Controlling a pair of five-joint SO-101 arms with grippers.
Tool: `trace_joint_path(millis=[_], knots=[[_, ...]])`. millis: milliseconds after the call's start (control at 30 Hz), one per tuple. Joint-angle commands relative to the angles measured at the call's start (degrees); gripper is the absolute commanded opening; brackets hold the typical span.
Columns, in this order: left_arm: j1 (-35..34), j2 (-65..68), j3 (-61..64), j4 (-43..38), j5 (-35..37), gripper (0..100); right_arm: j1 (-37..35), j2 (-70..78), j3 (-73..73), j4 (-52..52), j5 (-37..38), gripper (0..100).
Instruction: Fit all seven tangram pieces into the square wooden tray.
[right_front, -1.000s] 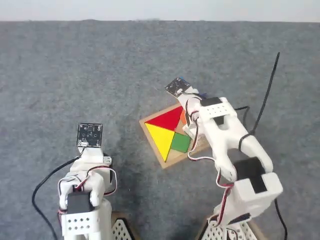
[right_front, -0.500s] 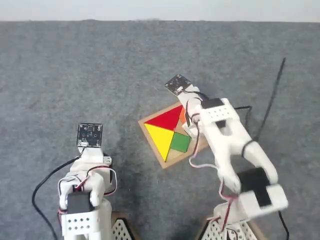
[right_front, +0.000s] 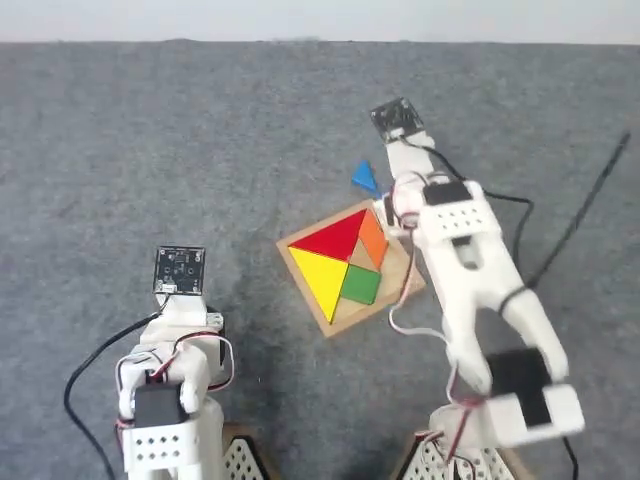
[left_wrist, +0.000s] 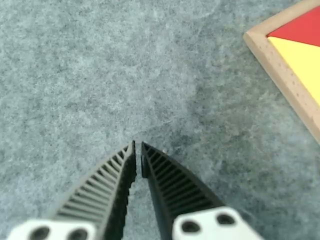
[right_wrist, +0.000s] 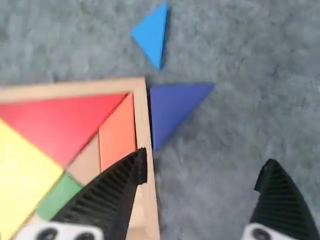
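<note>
The square wooden tray (right_front: 304, 290) lies at mid-table and holds a red triangle (right_front: 333, 239), a yellow triangle (right_front: 321, 279), a green square (right_front: 361, 286) and an orange piece (right_front: 372, 240). A light blue triangle (right_front: 365, 177) lies on the cloth beyond the tray. In the right wrist view a dark blue triangle (right_wrist: 172, 104) rests against the outside of the tray rim (right_wrist: 75, 88), near the light blue triangle (right_wrist: 152, 33). My right gripper (right_wrist: 206, 160) is open above the tray's edge, holding nothing. My left gripper (left_wrist: 138, 145) is shut and empty over bare cloth, left of the tray's rim (left_wrist: 280, 70).
Grey cloth covers the whole table. The left arm (right_front: 170, 345) sits folded at the front left. The right arm (right_front: 470, 280) stretches over the tray's right side, trailing a black cable (right_front: 585, 215).
The right arm has swung toward the back right, off the tray. This uncovered the orange piece in the tray and the light blue triangle beyond it. The left arm kept still.
</note>
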Motion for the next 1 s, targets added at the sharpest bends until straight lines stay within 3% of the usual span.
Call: trace_joint_path(millis=[0,333,633,833,967], knots=[[-0.1,-1.1,-0.7,0.2,1.0,2,-1.0,7.5,-11.5,-1.3,-4.1,34.6],[-0.1,-1.1,-0.7,0.2,1.0,2,-1.2,31.3,-28.5,-0.5,-19.4,34.6],[-0.1,-1.1,-0.7,0.2,1.0,2,2.9,34.3,-31.9,7.4,-19.9,34.5],[-0.1,-1.1,-0.7,0.2,1.0,2,3.0,34.6,-31.8,11.9,-19.7,25.3],[-0.1,-1.1,-0.7,0.2,1.0,2,3.3,34.2,-31.6,13.2,-19.9,24.6]])
